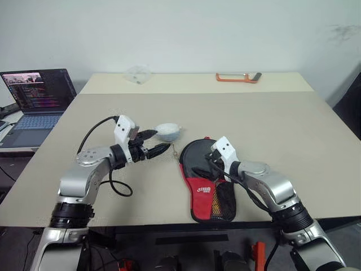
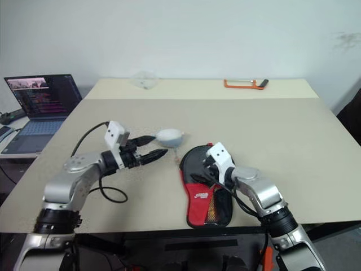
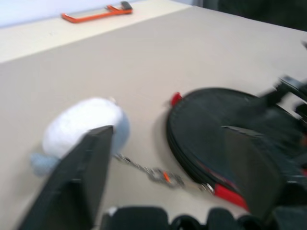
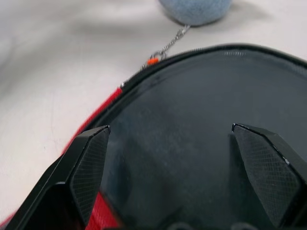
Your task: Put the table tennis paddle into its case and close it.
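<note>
The landmark here is the soft paddle-shaped fabric case (image 1: 206,180), black on top and red lower down with a white logo and a mesh patch, lying flat on the beige counter (image 1: 271,124) near its front edge.

To the left of the case, the left tool (image 1: 158,141) hangs just above the counter with its two black fingers released and spread, holding nothing. Its tips point at a fluffy pale blue-white ball charm (image 1: 168,131) that sits just beyond the case's upper left rim. A thin metal chain (image 3: 148,171) runs from the charm to the zipper rim, so the charm looks like the zipper pull.

Over the case itself, the right tool (image 4: 172,158) is also spread wide and empty, its fingers straddling the black upper panel. Whether it touches the fabric I cannot tell.

The round black paddle cannot be picked out separately; it may already lie inside the case.

Judging from this, the zip is the step in hand. The right tool should press the case down to pin it, while the left tool clenches on the charm or chain and draws it steadily along the rim, low and in line with the zipper so the fabric does not bunch.
</note>
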You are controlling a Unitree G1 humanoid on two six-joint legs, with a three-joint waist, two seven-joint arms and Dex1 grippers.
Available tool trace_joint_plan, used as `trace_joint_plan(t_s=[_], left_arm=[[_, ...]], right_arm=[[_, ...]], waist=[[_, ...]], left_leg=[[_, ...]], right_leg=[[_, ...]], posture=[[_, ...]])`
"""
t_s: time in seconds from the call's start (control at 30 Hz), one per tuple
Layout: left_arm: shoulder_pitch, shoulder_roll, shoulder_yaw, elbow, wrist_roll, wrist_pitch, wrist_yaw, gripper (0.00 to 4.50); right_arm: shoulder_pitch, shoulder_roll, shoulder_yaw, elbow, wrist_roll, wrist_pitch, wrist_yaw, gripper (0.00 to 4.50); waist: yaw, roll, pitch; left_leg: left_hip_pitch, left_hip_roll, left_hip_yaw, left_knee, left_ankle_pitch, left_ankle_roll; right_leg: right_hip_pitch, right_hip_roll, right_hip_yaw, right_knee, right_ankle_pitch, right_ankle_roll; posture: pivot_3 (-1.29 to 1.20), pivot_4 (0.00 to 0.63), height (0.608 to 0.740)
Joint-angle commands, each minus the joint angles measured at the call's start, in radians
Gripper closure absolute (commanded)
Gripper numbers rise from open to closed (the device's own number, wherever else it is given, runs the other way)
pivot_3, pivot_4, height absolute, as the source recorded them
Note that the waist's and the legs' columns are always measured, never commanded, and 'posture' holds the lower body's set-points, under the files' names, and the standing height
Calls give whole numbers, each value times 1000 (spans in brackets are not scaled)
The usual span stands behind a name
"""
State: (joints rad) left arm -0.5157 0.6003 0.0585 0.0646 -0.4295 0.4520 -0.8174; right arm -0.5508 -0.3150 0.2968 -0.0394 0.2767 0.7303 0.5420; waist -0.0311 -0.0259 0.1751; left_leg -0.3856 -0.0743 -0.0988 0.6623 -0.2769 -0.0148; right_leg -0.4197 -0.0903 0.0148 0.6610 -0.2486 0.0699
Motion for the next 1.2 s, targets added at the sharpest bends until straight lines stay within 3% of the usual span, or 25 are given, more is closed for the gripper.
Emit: trace_joint_plan(t_s=[0.03, 0.2, 0.43, 1.03, 1.13, 1.2], left_arm=[[-142, -37, 17, 147, 81, -29, 123, 25], [-277, -58, -6, 325, 142, -59, 135, 25], [-394, -94, -37, 531, 194, -72, 91, 25], [-644, -219, -46, 1158, 337, -236, 145, 25], [-647, -232, -53, 1194, 369, -262, 148, 592], [-644, -234, -49, 1205, 380, -269, 147, 1235]], right_arm=[[28, -20, 26, -44, -33, -9, 21, 0], [81, -24, 66, -52, -96, -23, -5, 0], [93, 57, 22, -7, -144, -29, -108, 0], [120, 79, 23, -57, -161, 4, -115, 0], [125, 78, 24, -70, -176, 7, -123, 0], [130, 78, 24, -84, -181, 9, -125, 0]], waist=[[2, 0, 0], [-2, -2, -1], [-2, -2, -2], [-1, -6, -4], [-2, -6, -4], [-4, -6, -4]], left_leg=[[0, 0, 0, 0, 0, 0], [1, -1, -1, 1, 0, 0], [2, -1, 0, 1, 1, -1], [2, -1, -1, 1, 1, -1], [2, -1, -1, 2, 0, 0], [2, -1, 0, 1, 0, 0]], right_leg=[[0, 0, 0, 1, 0, 0], [1, 0, -1, 2, 0, 0], [1, 0, 0, 3, 0, 0], [1, 0, -1, 3, 0, 0], [1, 0, -1, 3, 0, 0], [1, 1, -1, 4, 0, 0]], posture=[[0, 150, 740], [0, 150, 740], [0, 150, 740], [0, 150, 740], [0, 150, 740], [0, 150, 740]])
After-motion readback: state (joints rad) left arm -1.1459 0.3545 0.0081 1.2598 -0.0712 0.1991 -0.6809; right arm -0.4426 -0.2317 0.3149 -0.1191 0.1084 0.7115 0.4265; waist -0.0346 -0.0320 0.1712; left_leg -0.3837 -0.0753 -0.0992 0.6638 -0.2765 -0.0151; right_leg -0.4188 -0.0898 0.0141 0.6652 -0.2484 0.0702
